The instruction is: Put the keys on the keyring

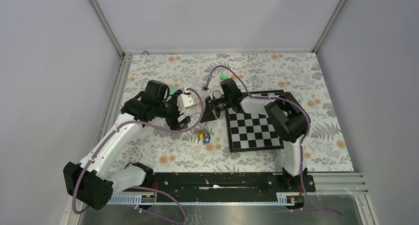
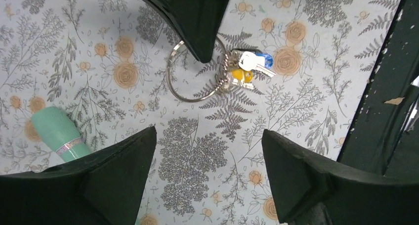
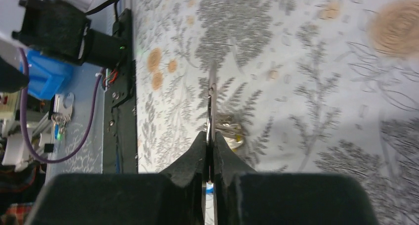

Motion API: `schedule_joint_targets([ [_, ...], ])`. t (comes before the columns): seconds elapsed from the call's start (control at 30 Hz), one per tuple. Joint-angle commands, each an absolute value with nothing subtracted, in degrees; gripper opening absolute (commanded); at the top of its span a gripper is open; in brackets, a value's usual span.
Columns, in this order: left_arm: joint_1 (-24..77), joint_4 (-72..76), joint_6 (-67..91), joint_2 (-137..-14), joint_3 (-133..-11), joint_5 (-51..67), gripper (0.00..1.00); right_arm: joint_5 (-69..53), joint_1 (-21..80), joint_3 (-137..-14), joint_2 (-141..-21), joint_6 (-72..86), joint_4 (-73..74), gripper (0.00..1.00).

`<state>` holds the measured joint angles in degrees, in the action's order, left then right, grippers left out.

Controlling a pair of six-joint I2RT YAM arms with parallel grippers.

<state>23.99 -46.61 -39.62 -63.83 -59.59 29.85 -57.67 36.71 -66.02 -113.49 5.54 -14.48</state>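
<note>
Jaws pinched tight, the right gripper point(image 3: 210, 138) has the keyring point(image 2: 227, 71) by its thin silver wire. In its own wrist view we see that wire edge-on, running straight up out of the slit between the two dark fingers.

From the left wrist we see the same grip from the other side. One black finger point(image 2: 200, 22) of the right gripper juts in from the top of the view, and its tip covers the ring's upper right arc, just beside where the small keys hang. A blue-headed key point(image 2: 266, 60) and a yellow-headed key point(image 2: 242, 76) fan out to the right of that tip against the floral cloth point(image 2: 316, 96). We cannot tell whether the bunch rests on the cloth or hangs clear of it.

The left gripper point(image 2: 208, 133) holds nothing and its jaws stand wide apart. The ring sits just beyond its fingertips, roughly in line with the gap between them. A teal stick point(image 2: 58, 132) lies on the cloth, partly hidden by the finger at the left of that view.

In the overhead view a green-headed key point(image 1: 224, 77) lies right beside the right gripper, near the far left corner of the chessboard point(image 1: 257, 123).
</note>
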Motion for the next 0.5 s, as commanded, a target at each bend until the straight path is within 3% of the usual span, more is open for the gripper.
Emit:
schedule_joint_targets([
  [0.0,23.7,-44.0,-41.4,-62.6,-57.2,27.7,0.87,-55.6,33.3,-70.8,-117.3,9.7,-16.7,0.09],
  [0.13,23.7,-42.6,-42.3,-63.3,-54.8,26.5,0.89,-52.4,31.2,-74.0,-119.9,8.9,-12.5,0.21],
  [0.33,23.7,-38.9,-42.4,-65.3,-52.9,24.6,0.93,-47.1,30.2,-77.2,-120.7,4.5,-5.3,0.47],
  [0.47,23.8,-35.6,-43.5,-66.7,-51.6,23.4,0.94,-46.1,29.1,-76.8,-119.0,2.5,-4.3,0.55],
])
